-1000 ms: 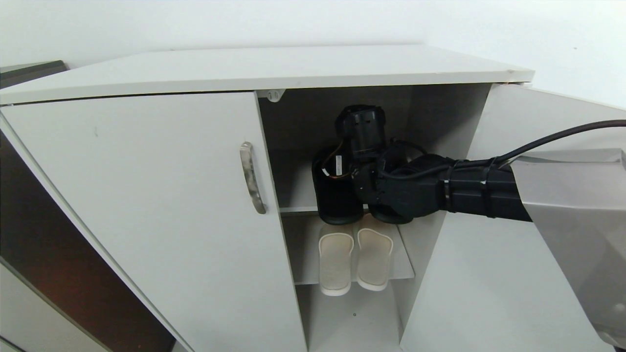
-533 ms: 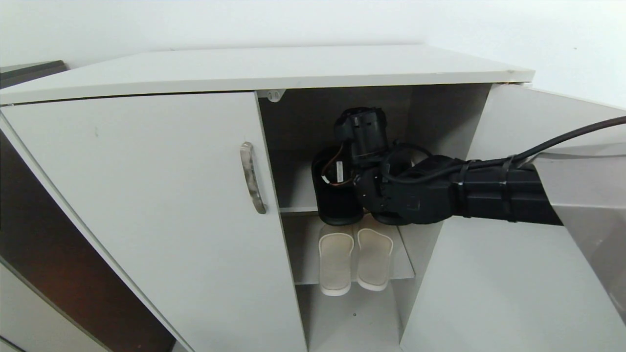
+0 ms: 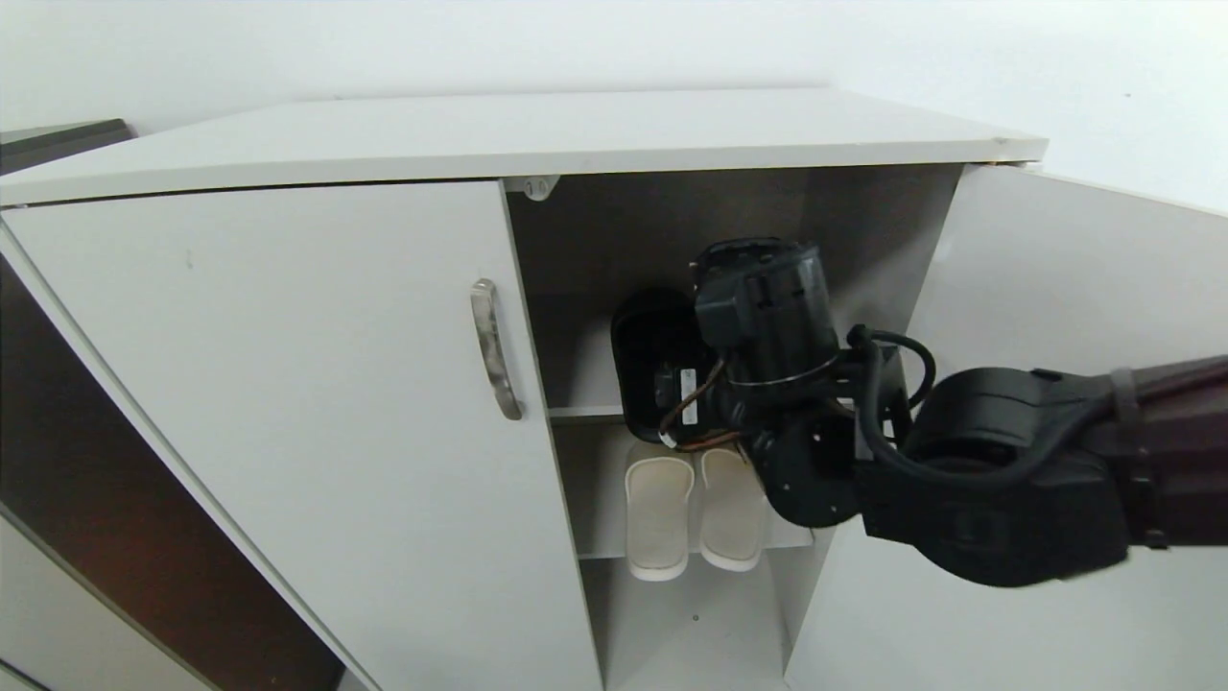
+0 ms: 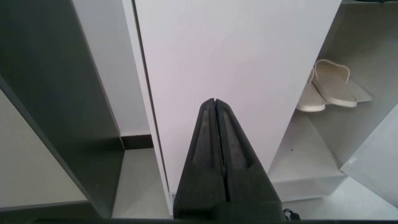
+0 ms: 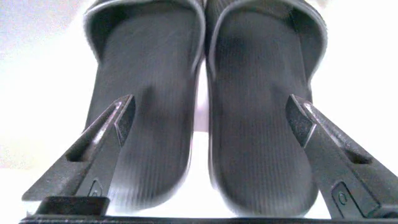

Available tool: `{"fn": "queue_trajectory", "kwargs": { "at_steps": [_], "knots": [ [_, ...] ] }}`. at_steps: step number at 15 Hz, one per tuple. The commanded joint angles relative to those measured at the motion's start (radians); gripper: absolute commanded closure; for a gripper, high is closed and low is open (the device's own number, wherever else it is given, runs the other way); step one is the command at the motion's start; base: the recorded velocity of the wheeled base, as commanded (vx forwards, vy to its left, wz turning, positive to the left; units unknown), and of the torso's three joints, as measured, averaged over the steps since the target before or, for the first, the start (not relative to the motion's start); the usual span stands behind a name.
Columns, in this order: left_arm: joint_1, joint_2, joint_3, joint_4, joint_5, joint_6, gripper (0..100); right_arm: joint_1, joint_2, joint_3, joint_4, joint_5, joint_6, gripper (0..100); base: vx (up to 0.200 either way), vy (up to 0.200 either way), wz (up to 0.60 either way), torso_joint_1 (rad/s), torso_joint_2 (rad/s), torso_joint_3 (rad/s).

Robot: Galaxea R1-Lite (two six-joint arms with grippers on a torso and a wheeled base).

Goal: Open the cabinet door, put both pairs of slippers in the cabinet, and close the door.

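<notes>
One white cabinet [image 3: 537, 134] stands before me against a plain pale wall [image 3: 614, 38], with a dark wooden panel [image 3: 96, 499] beside it on my left. Its left door [image 3: 288, 384] is closed and its right door [image 3: 1007, 288] is swung wide open.

Inside, the upper shelf [image 3: 580, 413] carries the black slippers [image 3: 648, 345] side by side. The lower shelf [image 3: 600, 537] carries the cream slippers [image 3: 696, 509], whose ends hang a little over its front edge.

The right gripper [image 5: 209, 106] sits just in front of the black pair, its jaws spread wide to either side and touching neither slipper. The left gripper [image 4: 215, 109] hangs low in front of the closed door, its jaws pressed together on nothing.

I judge the placing step finished, since both pairs are shelved and released. Only closing is left. Next I must draw the right arm straight back out of the opening, clear of the shelves, then get behind the open door and push it shut. The overhanging cream pair may catch the door. The metal handle [image 3: 494, 350] on the closed door needs no touching.
</notes>
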Motion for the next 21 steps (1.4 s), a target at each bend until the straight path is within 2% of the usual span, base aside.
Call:
{"fn": "queue_trajectory", "kwargs": {
  "at_steps": [1,2,3,5,17,21],
  "knots": [
    [0.0,0.001,0.0,0.0,0.0,0.0,100,0.061,-0.136,0.169,-0.078,0.001,0.001,0,0.0,0.0,0.0,0.0,0.0,0.0],
    [0.0,0.0,0.0,0.0,0.0,0.0,100,0.078,-0.154,0.221,-0.117,-0.001,0.001,0,0.0,0.0,0.0,0.0,0.0,0.0],
    [0.0,0.001,0.0,0.0,0.0,0.0,100,0.085,-0.165,0.261,-0.149,0.001,0.0,100,0.0,0.0,0.0,0.0,0.0,0.0],
    [0.0,0.001,0.0,0.0,0.0,0.0,100,0.096,-0.167,0.323,-0.226,0.008,-0.008,100,0.0,0.0,0.0,0.0,0.0,0.0],
    [0.0,0.001,0.0,0.0,-0.001,0.001,100,0.096,-0.142,0.341,-0.232,0.008,-0.008,100,0.0,0.0,0.0,0.0,0.0,0.0],
    [0.0,0.001,0.0,0.0,0.0,-0.002,100,0.099,-0.142,0.341,-0.233,0.01,-0.008,100,-0.2,0.0,0.0,0.002,0.0,0.004]
  ]
}}
